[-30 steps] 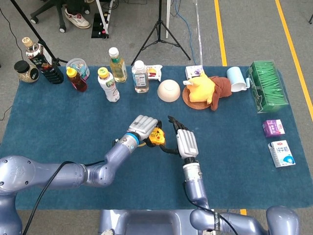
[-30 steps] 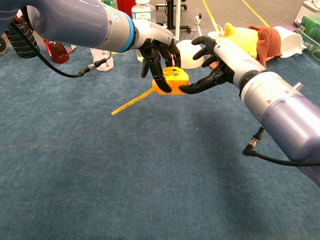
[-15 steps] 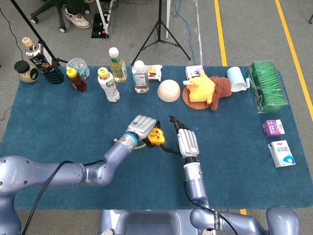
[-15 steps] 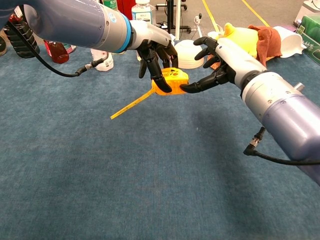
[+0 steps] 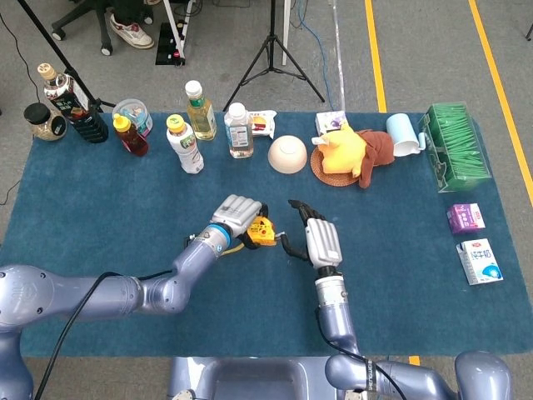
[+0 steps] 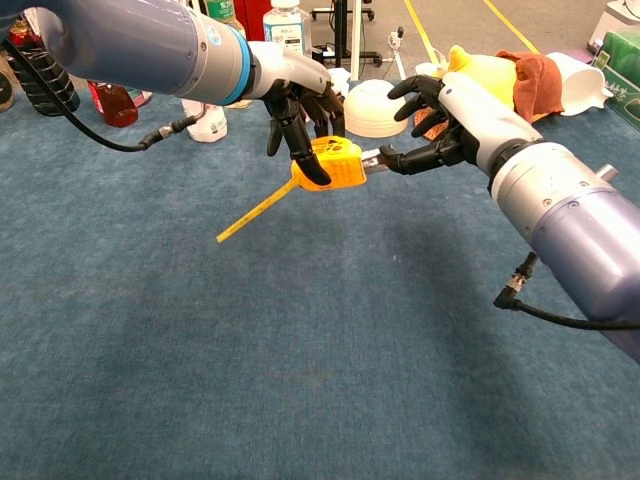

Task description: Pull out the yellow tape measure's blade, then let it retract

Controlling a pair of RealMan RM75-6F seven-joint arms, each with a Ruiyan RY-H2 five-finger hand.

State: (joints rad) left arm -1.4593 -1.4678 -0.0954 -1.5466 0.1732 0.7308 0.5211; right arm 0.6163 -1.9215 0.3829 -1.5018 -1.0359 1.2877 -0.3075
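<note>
Above the blue table (image 5: 100, 208), left hand (image 6: 300, 105) grips yellow tape measure (image 6: 328, 165); right hand (image 6: 450, 115) pinches its metal blade tip (image 6: 371, 157).

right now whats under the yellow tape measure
Only bare blue table cloth. The yellow tape measure is held up off it by the left robot hand, its blade hanging down-left. The right robot hand pinches the metal piece sticking out of the case's right end.

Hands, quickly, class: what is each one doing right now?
Left hand: grips the yellow tape measure off the table.
Right hand: pinches the tape's metal tip beside the case.
</note>
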